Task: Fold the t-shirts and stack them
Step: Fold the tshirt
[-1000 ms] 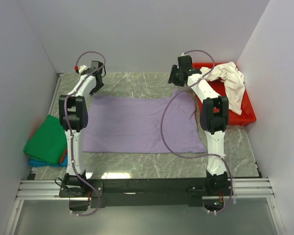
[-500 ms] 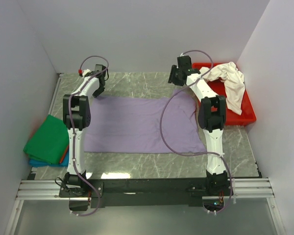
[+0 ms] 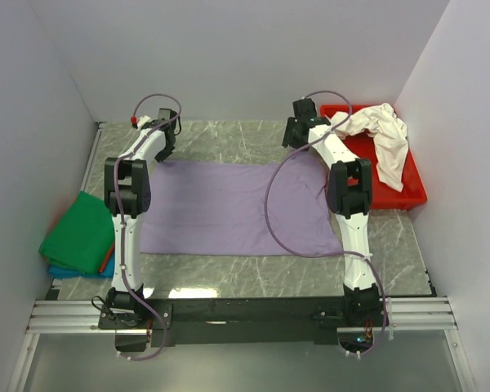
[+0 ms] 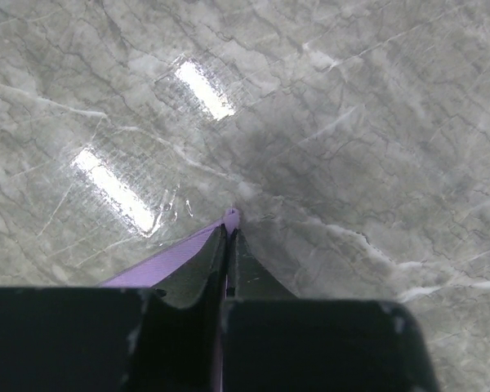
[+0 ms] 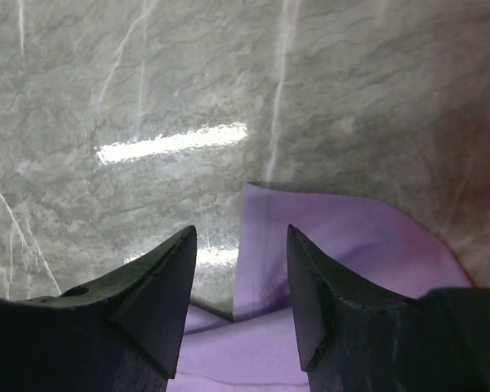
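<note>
Roughly midway.
- Table (image 3: pixel 229 139): purple shirt (image 3: pixel 229 208) spread flat in centre, not yet folded.
- Red tray (image 3: pixel 412 194) at far right; white shirt (image 3: pixel 388 139) heaped in it, spilling over rim, unfolded.
- Stack at left edge: green shirt (image 3: pixel 77 233) on top, blue shirt (image 3: pixel 68 270) and red-orange shirt (image 3: pixel 106 260) peeking beneath. Looks done.
- Left gripper (image 4: pixel 229 229) pressed together, pinching purple shirt's far-left corner.
- Right gripper (image 5: pixel 241 235) spread, hovering over far-right corner, gripping nothing.
- Left to do: fold purple, fold white, stack both.
</note>
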Action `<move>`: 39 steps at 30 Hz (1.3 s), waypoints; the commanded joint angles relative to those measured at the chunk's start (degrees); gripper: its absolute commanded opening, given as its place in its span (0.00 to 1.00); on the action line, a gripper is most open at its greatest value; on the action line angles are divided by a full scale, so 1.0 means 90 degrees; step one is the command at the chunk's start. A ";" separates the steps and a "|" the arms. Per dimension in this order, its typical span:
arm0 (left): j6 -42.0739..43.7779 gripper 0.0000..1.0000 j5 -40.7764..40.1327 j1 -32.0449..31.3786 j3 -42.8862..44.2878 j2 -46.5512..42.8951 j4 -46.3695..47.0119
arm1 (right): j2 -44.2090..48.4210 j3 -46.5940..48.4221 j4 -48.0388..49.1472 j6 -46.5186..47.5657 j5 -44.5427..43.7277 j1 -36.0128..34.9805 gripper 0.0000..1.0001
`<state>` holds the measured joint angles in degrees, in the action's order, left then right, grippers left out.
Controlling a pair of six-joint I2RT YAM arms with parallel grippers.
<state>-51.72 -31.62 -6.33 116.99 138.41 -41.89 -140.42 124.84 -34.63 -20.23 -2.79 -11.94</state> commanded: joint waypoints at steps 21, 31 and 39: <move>0.0112 0.01 0.0349 0.0068 -0.0235 -0.0291 0.0279 | -0.0687 0.0895 -0.0879 -0.1268 -0.0179 0.0204 0.41; 0.0141 0.00 0.0456 0.0137 -0.0255 -0.0369 0.0338 | -0.0433 0.0758 -0.0459 -0.1151 -0.0081 0.0204 0.08; 0.0200 0.00 0.0544 0.0215 -0.0274 -0.0535 0.0455 | 0.0250 0.0329 0.0361 -0.0907 -0.0120 0.0224 0.02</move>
<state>-51.07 -27.97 -5.04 115.35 137.25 -39.57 -144.55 128.68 -36.62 -29.89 -3.40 -10.35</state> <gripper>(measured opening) 0.022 0.028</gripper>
